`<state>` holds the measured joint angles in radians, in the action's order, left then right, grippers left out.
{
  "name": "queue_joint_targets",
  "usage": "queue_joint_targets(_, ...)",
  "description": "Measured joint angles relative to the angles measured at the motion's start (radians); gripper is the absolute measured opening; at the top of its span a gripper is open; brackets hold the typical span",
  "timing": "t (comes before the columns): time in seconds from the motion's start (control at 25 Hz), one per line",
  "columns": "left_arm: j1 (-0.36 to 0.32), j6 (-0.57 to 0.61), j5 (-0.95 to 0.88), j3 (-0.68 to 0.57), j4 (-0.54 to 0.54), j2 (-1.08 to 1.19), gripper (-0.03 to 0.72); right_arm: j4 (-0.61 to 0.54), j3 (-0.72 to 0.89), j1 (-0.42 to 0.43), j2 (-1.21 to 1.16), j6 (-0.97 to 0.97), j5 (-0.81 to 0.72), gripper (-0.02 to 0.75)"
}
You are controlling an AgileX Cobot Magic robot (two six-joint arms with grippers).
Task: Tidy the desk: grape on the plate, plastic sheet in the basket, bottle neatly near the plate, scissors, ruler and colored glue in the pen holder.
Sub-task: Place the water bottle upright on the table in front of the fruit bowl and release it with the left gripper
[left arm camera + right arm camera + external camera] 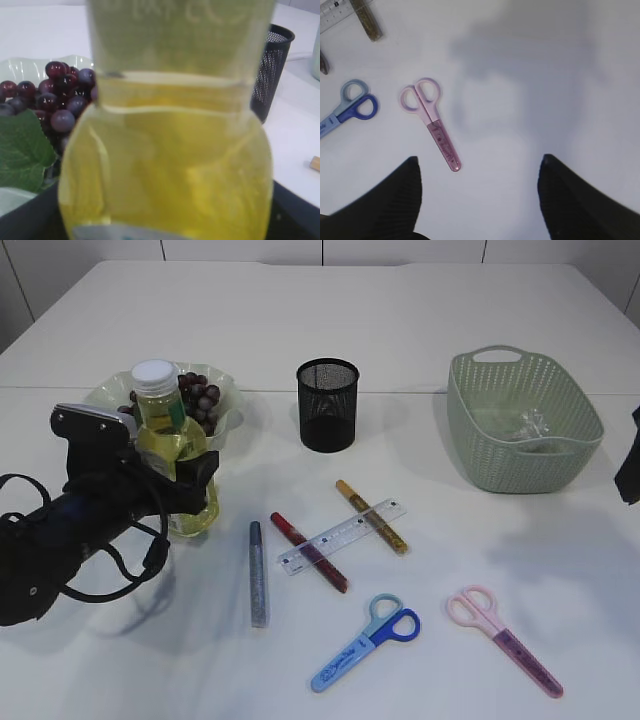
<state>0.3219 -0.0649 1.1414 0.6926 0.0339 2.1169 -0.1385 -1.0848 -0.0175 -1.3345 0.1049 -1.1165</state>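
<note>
The left gripper (185,475) brackets the bottle (172,445), standing beside the plate (225,400); whether it pinches is unclear. A sideways retreat could topple it onto the grapes (196,398). The right gripper (479,192) hangs spread, empty, above the pink scissors (431,120).

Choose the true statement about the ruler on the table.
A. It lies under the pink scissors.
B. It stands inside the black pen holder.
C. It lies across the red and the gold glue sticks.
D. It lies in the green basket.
C: the clear ruler lies flat on the table, crossing over the red glue stick and the gold glue stick.
</note>
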Motion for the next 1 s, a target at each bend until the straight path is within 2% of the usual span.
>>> queue_joint_targets(0.36, -0.003, 0.0, 0.0, -0.058, 0.002, -0.117, 0.645, 0.0, 0.0, 0.0, 0.0, 0.002, 0.0, 0.563)
queue_joint_targets(0.56, -0.005, 0.0, -0.002, -0.102, 0.069, -0.228, 0.645, 0.0, 0.0, 0.0, 0.0, 0.002, 0.0, 0.563)
queue_joint_targets(0.84, -0.005, 0.0, -0.002, -0.105, 0.128, -0.39, 0.624, 0.0, 0.0, 0.0, 0.0, 0.002, -0.004, 0.563)
queue_joint_targets(1.0, -0.005, 0.0, -0.043, -0.106, 0.148, -0.488, 0.583, 0.0, 0.0, 0.0, 0.0, 0.002, -0.015, 0.563)
